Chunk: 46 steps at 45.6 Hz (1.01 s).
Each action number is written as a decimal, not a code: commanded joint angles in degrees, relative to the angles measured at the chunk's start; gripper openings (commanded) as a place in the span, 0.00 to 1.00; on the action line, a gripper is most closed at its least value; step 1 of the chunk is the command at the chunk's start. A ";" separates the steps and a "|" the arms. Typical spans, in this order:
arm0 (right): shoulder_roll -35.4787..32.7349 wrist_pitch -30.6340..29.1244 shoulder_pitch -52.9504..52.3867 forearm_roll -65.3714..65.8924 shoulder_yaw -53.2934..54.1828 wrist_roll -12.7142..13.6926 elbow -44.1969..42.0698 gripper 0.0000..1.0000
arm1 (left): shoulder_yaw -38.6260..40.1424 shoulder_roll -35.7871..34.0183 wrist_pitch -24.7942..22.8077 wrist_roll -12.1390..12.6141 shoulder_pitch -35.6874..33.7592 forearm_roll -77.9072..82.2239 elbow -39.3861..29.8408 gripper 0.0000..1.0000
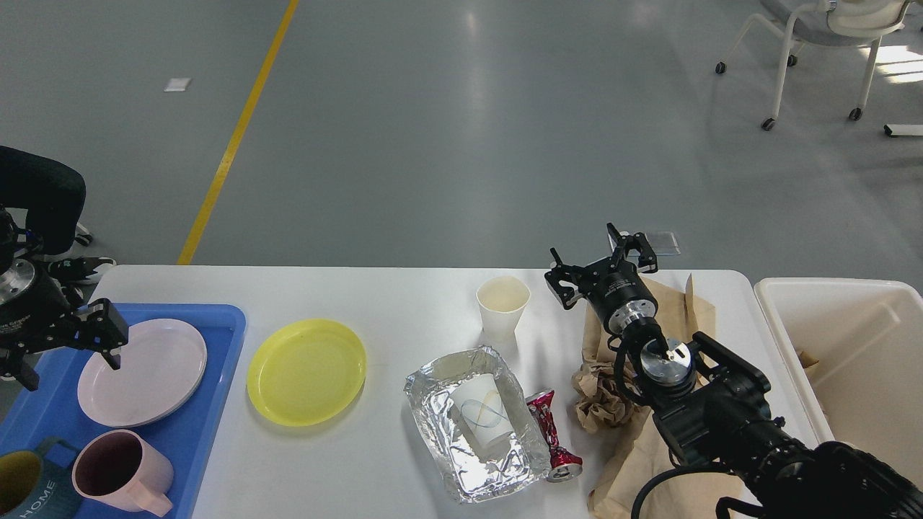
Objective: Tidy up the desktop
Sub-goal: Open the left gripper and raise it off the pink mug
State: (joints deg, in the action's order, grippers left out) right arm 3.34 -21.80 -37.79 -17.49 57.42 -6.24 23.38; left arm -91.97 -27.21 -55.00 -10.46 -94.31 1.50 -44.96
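The white desktop (404, 295) carries a yellow plate (306, 371), a white paper cup (502, 306), a foil tray (476, 422) with a second paper cup lying in it, a crushed red can (554, 436) and crumpled brown paper (613, 393). My left gripper (68, 357) hangs open and empty above the blue tray (216, 324), over the left rim of the pink plate (142, 371). A pink mug (122, 472) stands on the tray below it. My right gripper (602, 270) is open above the brown paper at the far edge, holding nothing.
A cream-white bin (844, 346) stands off the table's right end. A teal mug (25, 486) sits at the tray's lower left. A person's legs (40, 202) are beyond the table's left corner. A wheeled chair (822, 43) stands far right.
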 commanded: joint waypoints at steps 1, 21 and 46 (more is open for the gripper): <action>0.00 0.00 -0.01 0.00 0.06 0.00 0.00 1.00 | -0.05 0.22 0.00 -0.70 -2.54 0.00 -1.62 0.92; 0.00 0.00 -0.01 0.00 0.06 0.00 0.00 1.00 | 1.44 7.78 9.74 -0.70 -6.32 0.00 -2.50 0.93; 0.00 0.00 -0.01 0.00 -0.02 0.00 0.00 1.00 | 8.03 11.83 8.86 -0.09 -5.35 0.09 -2.23 0.96</action>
State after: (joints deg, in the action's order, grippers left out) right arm 3.34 -21.80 -37.79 -17.49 57.44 -6.24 23.38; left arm -83.94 -15.64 -45.96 -10.39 -100.17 1.58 -47.19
